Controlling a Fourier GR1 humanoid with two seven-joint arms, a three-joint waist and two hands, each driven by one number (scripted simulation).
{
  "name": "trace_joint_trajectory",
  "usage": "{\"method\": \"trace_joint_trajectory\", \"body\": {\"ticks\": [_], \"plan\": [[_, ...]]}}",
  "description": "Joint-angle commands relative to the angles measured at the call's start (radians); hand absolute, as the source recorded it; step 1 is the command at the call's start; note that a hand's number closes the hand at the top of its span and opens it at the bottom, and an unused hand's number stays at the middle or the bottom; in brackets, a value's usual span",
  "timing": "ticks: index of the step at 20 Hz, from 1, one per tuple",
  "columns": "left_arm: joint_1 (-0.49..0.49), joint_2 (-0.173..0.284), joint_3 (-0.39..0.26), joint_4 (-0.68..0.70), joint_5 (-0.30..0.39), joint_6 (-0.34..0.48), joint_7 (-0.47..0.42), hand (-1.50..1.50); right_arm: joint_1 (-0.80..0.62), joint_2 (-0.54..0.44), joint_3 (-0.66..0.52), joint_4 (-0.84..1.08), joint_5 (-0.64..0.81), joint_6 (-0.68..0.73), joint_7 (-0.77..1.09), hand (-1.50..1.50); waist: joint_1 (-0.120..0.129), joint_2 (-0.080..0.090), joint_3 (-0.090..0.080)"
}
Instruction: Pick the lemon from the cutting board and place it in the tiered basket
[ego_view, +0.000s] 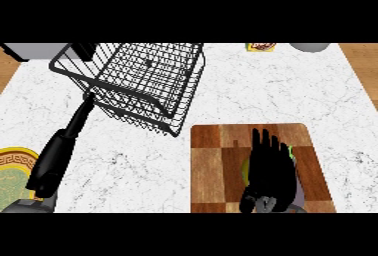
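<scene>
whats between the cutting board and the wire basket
Nothing: in the head view only bare white marble counter separates the cutting board from the wire basket.

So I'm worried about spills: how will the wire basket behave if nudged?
The tiered basket looks like open, thin wire, so probably light and easy to shift on the smooth marble counter. It stands tall, so a push high up may tip it. The left hand is near its base.

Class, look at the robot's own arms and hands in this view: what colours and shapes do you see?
The right hand is black, long slim fingers on a broad palm, with a grey wrist piece at its base. The left hand is black too, narrow and pointed, on a rounded black sleeve-like segment that widens toward a grey forearm. No cables or markings show.
</scene>
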Motion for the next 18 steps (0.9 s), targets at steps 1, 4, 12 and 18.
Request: {"method": "trace_joint_trajectory", "body": {"ticks": [1,4,12,18], "plan": [[0.048,-0.052,-0.052,-0.046,-0.065,0.052,0.008,0.00,0.064,0.033,0.019,0.008,0.049,0.016,0.162,-1.50,0.005,0.001,0.001],[-0.036,-0.039,0.008,0.042,-0.028,-0.001,-0.024,0.00,0.018,0.034,-0.015,0.041,0.043,0.022,0.138,-1.50,0.002,0.004,0.001],[-0.044,-0.067,-0.006,-0.011,-0.069,-0.007,0.051,0.00,0.039,0.034,-0.072,0.097,0.077,-0.036,0.063,-1.50,0.004,0.003,0.002],[-0.027,-0.045,0.054,-0.037,-0.032,-0.073,0.056,0.00,0.063,0.034,-0.012,0.134,0.073,-0.093,0.075,-1.50,0.007,0.003,0.002]]}}
